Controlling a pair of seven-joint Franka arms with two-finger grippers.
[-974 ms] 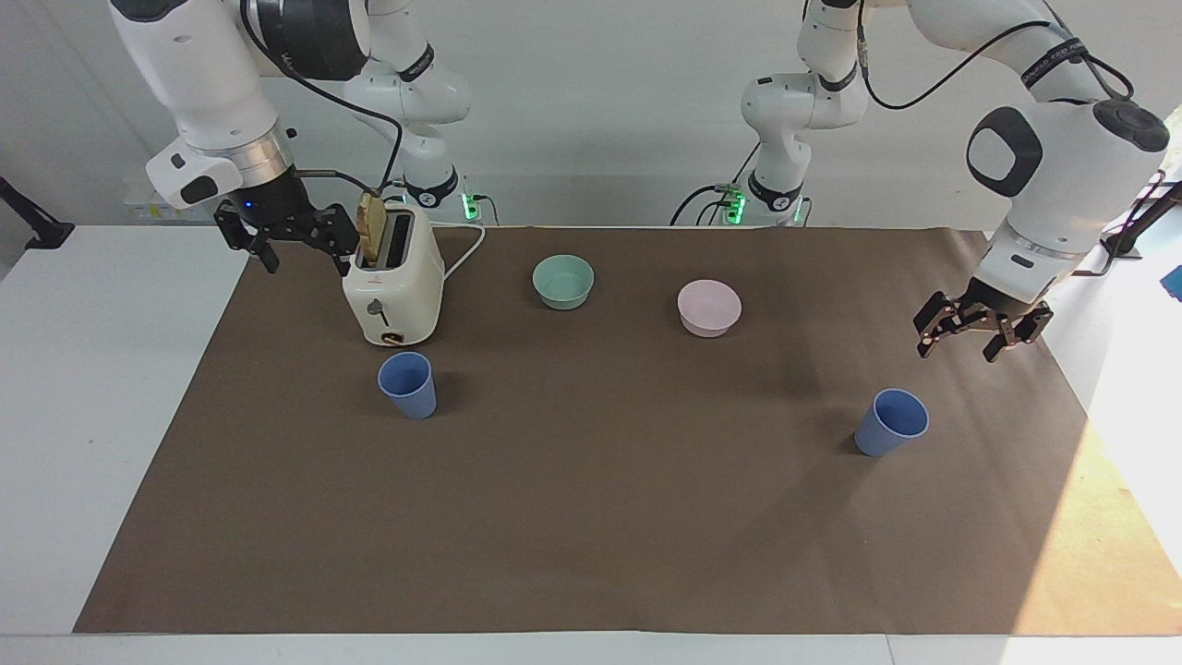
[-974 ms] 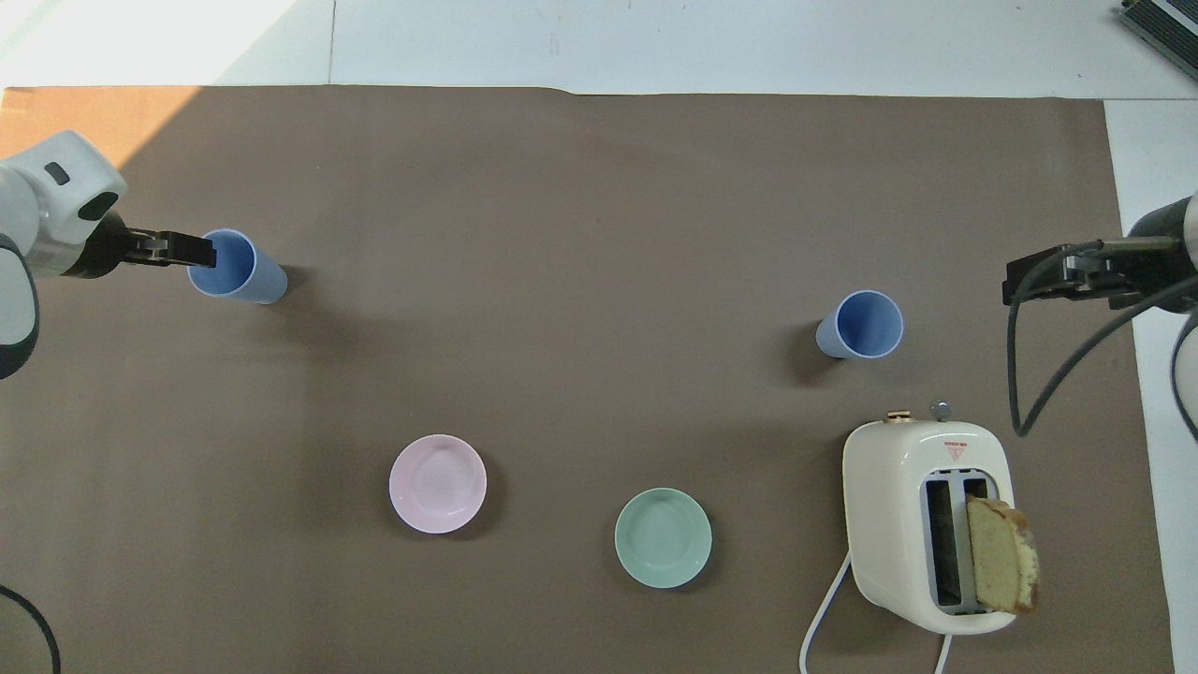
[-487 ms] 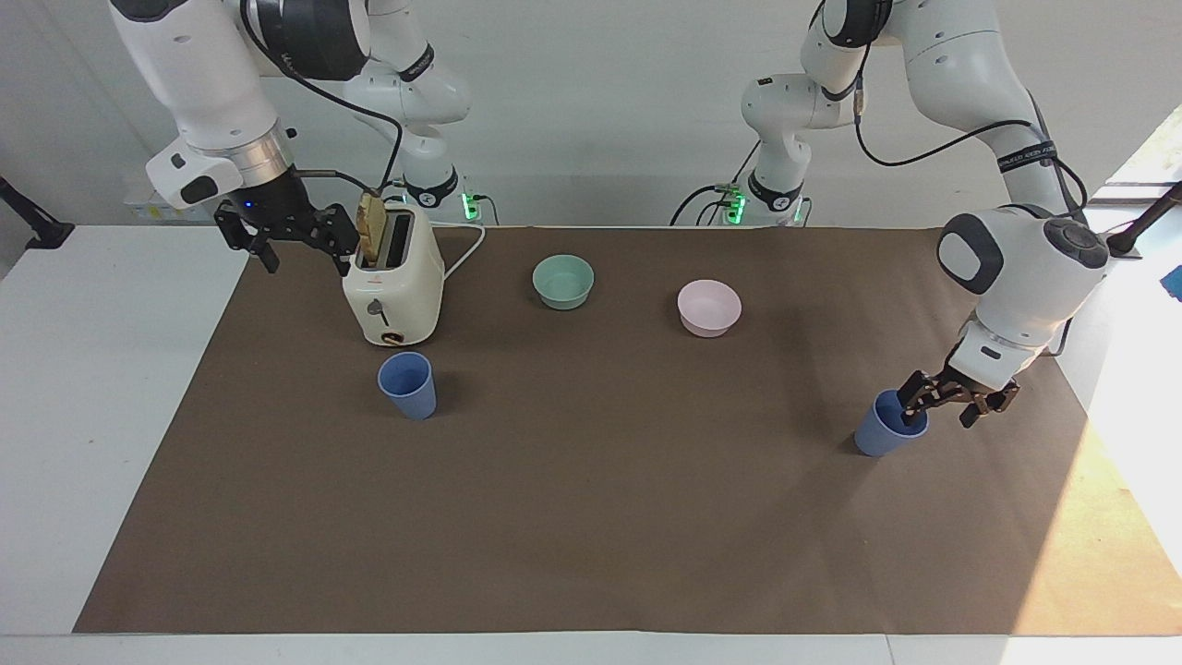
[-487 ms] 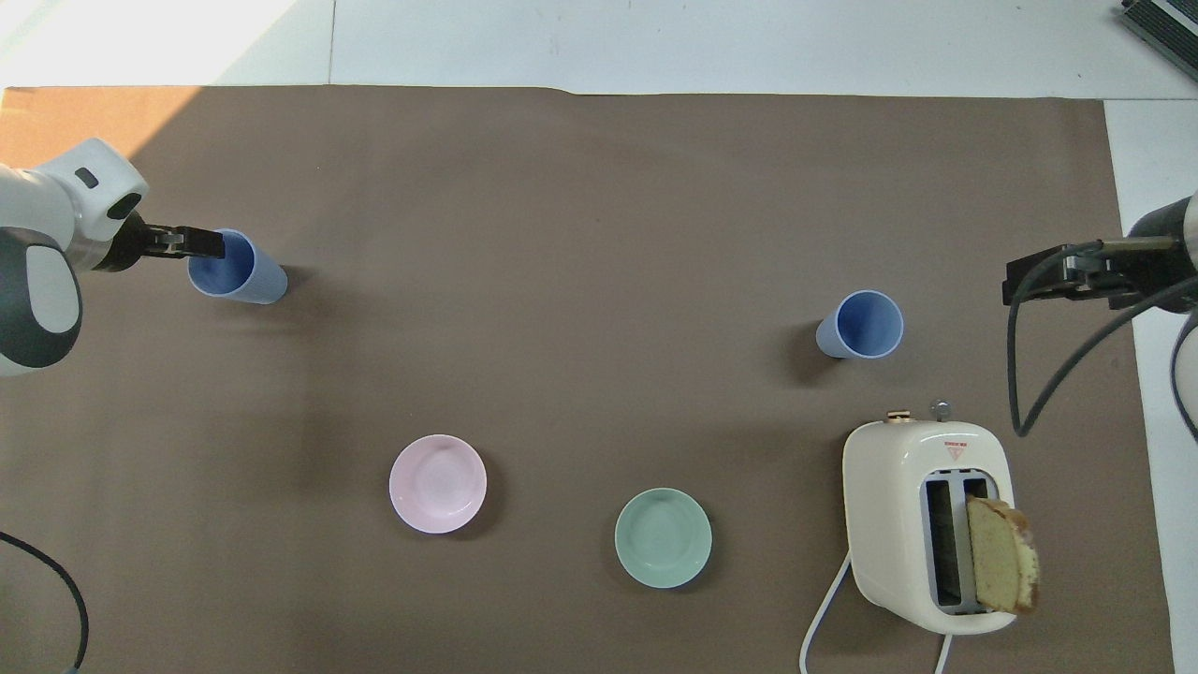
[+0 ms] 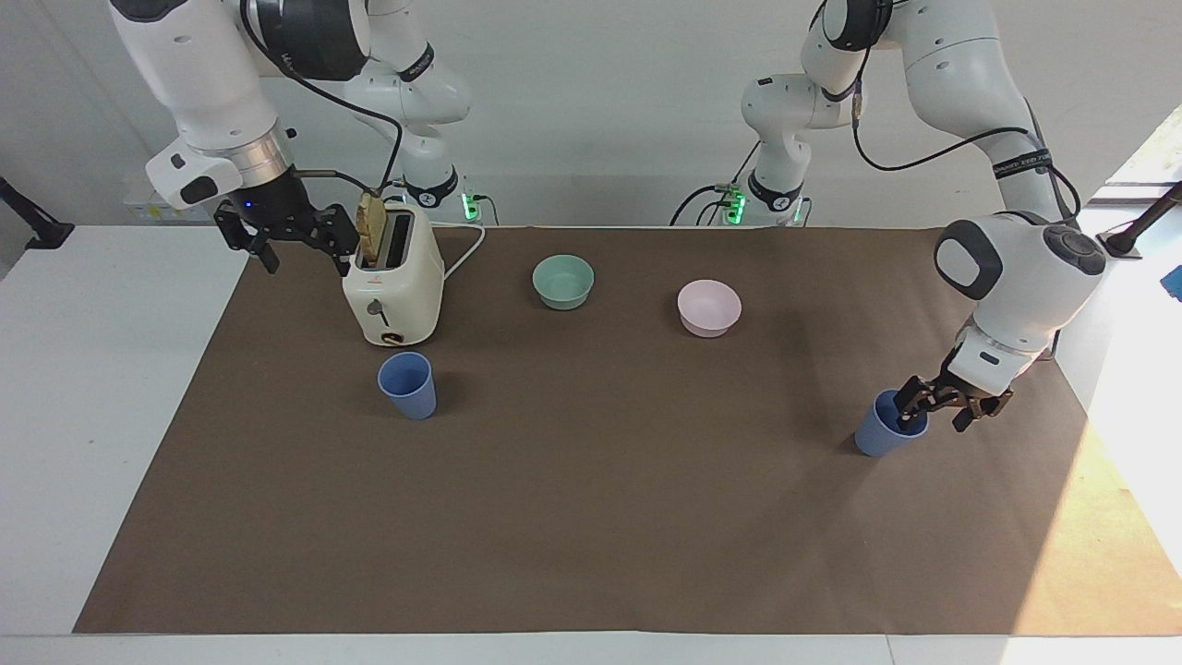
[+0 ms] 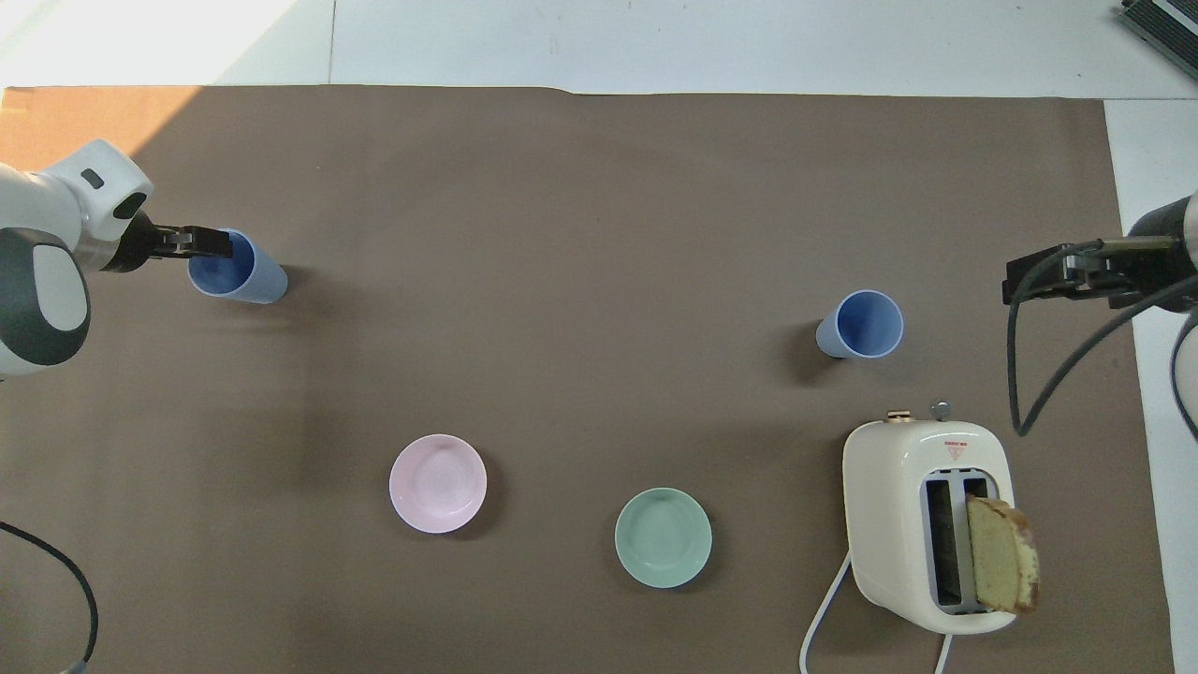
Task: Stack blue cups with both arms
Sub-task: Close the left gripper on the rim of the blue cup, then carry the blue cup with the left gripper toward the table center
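Toaster (image 5: 392, 286), one, holding one bread slice (image 5: 372, 228), nearest the robots. Bowls, two: teal bowl (image 5: 563, 281), pink bowl (image 5: 709, 308). Blue cups, two, farthest: one cup (image 5: 407, 385) by the toaster; second cup (image 5: 885, 427) toward the left arm's end, left gripper (image 5: 934, 409) straddling its rim, grip undetermined. Right gripper (image 5: 302, 252) waited spread beside the toaster.

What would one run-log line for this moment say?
left gripper: astride rim of cup at left arm's end, one finger inside | right gripper: open, waiting beside toaster | second cup: untouched | stack: not begun
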